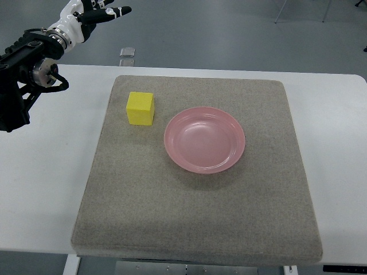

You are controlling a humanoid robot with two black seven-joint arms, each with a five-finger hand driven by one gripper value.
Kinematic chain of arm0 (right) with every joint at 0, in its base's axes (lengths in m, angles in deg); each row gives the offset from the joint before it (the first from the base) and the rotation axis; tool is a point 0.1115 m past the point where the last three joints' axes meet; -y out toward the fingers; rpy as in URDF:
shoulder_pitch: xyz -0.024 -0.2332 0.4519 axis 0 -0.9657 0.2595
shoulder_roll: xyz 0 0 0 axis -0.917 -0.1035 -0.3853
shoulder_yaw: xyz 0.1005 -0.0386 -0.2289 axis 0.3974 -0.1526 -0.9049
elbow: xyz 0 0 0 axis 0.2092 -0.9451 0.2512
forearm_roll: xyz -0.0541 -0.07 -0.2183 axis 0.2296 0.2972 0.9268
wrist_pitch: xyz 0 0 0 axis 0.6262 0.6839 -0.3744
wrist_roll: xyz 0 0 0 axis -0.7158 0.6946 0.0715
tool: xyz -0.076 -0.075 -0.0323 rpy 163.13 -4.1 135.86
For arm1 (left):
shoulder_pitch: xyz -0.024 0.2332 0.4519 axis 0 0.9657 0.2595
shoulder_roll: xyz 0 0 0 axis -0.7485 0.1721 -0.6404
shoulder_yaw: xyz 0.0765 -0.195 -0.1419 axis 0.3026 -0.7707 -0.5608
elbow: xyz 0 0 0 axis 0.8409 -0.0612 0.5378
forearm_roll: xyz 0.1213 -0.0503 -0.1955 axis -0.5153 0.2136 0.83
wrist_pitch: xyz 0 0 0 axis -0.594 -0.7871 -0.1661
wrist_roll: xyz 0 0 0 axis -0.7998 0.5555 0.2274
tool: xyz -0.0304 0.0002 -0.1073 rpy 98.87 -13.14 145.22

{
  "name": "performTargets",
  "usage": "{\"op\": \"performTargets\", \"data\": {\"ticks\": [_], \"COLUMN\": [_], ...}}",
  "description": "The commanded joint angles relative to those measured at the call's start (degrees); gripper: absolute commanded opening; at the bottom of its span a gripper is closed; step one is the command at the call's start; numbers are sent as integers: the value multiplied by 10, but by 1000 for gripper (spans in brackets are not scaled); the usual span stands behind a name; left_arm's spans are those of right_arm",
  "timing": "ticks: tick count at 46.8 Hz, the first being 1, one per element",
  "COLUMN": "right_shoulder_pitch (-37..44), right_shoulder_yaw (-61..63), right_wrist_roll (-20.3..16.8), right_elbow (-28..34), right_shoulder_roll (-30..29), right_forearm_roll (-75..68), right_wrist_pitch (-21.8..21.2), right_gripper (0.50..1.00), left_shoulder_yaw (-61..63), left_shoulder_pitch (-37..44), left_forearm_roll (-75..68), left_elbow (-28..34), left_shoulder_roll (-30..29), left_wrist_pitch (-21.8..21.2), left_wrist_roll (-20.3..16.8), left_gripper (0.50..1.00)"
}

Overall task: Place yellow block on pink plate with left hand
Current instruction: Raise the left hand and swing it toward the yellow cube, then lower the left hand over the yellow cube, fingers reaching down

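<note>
Left hand [94, 14] white with black fingers — black, cabled forearm.

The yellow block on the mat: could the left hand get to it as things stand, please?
Probably yes. The left hand is raised beyond the table's far left edge, fingers spread and empty, and nothing stands between it and the yellow block.

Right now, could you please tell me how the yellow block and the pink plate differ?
The yellow block is a small, boxy cube; the pink plate is round, shallow and much wider. The block is matte and opaque, the plate glossy. The plate holds nothing. Both rest on the grey mat, apart from each other.
</note>
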Motion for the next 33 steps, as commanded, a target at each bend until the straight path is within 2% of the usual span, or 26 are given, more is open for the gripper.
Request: {"op": "performTargets", "data": {"ticks": [1,11,22,33], "right_shoulder_pitch": [0,0,0,0], "right_shoulder_yaw": [0,0,0,0], "right_wrist_roll": [0,0,0,0], "right_elbow": [0,0,0,0], "right_shoulder_roll": [0,0,0,0], "right_forearm_roll": [0,0,0,0], "right_wrist_pitch": [0,0,0,0], "right_gripper": [924,924,924,924], "left_shoulder_yaw": [22,82,89,107], "left_shoulder_pitch": [0,-18,-40,-67], "left_forearm_roll": [-17,-73,-155,-222], "left_elbow": [-23,-84,-89,-88], "left_shoulder_roll": [-25,-82,-113,-137], "left_wrist_pitch": [17,54,118,209], "left_wrist_roll": [0,3,8,26], "left_gripper": [994,992,992,992]}}
